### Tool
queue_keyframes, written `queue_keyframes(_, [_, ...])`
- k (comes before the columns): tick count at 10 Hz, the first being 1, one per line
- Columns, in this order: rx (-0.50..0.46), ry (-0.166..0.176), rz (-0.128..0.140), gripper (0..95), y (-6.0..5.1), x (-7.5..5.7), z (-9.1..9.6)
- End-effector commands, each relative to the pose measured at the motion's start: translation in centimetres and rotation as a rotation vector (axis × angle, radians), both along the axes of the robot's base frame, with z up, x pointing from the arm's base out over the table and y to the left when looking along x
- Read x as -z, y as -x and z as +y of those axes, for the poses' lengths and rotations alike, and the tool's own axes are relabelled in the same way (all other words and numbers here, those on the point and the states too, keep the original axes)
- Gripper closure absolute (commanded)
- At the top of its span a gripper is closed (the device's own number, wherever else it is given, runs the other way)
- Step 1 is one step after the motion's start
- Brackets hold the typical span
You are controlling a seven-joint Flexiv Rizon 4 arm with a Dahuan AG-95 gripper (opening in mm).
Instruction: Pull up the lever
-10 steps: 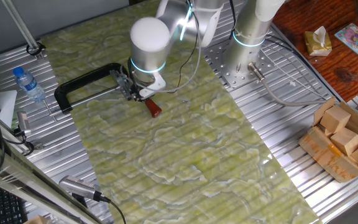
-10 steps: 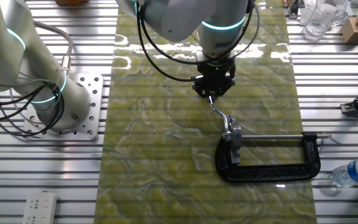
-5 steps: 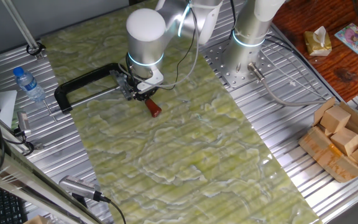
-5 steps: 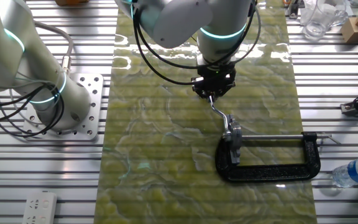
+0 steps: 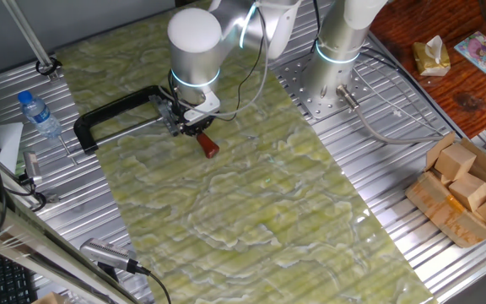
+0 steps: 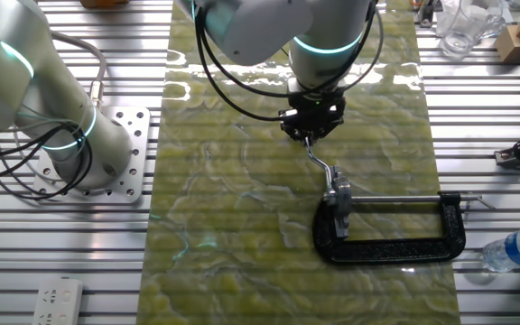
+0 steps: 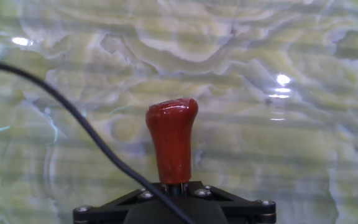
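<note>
The lever is a thin silver rod point(image 6: 317, 162) with a red-brown cap point(image 5: 210, 148), jointed to a small metal base point(image 6: 338, 195) on the black C-clamp frame point(image 5: 112, 114). My gripper point(image 5: 194, 125) sits over the rod just behind the cap and looks shut on it. In the other fixed view the gripper point(image 6: 310, 128) stands at the rod's far end. In the hand view the red cap point(image 7: 171, 140) sticks out ahead from between my fingers, with the gripper point(image 7: 173, 188) at the bottom edge. The lever lies low, near the mat.
The green marbled mat point(image 5: 268, 194) covers the table. A water bottle point(image 5: 39, 114) lies left of the clamp. A second arm's base point(image 5: 336, 76) stands at the back. A box of wooden blocks point(image 5: 467, 190) is at the right. A black cable point(image 7: 73, 118) crosses the hand view.
My arm's wrist has shifted slightly up and left in one fixed view. The gripper stays on the lever, and the red cap has not visibly moved.
</note>
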State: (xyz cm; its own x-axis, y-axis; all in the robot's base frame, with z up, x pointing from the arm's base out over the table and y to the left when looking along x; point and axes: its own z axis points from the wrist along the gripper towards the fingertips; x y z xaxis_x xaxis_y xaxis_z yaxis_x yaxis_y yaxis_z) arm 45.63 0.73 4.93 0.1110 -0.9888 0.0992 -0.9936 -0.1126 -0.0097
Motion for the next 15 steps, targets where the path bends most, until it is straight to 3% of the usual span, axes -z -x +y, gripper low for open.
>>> queue_keyframes(1, [-0.009,0.004,0.001,95.0,-0.1,-1.0,-0.1])
queue_keyframes(11, [-0.060,0.026,0.014,95.0,-0.1,-2.4,-0.3])
queue_keyframes(15, [-0.054,0.017,0.012,95.0,-0.1,-2.6,-0.3])
